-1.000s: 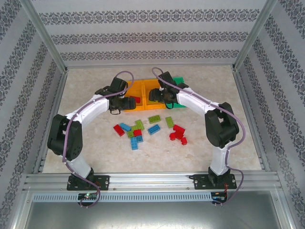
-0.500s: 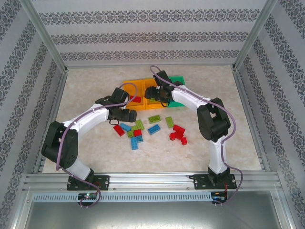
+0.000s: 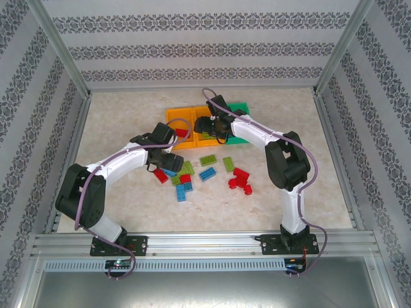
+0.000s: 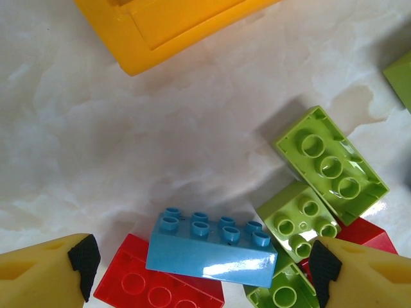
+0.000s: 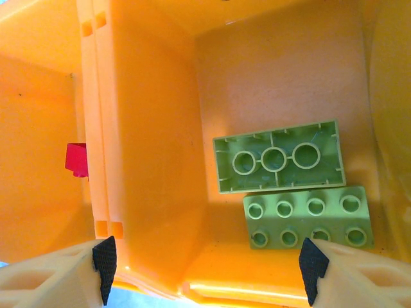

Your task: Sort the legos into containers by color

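Table (image 3: 334, 192) lay bare toward its edges | orange bins (image 3: 176, 119): two; green bin (image 3: 241, 107): one | lime bricks (image 5: 279, 156) inside one orange bin: two | left gripper (image 4: 202, 260), right gripper (image 5: 205, 263) gaped wide, empty

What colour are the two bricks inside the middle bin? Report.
Lime green, both bricks; right wrist view shows it best.

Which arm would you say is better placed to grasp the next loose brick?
Left: the left gripper hangs open over a loose blue brick, while the right gripper hangs open over an orange bin.
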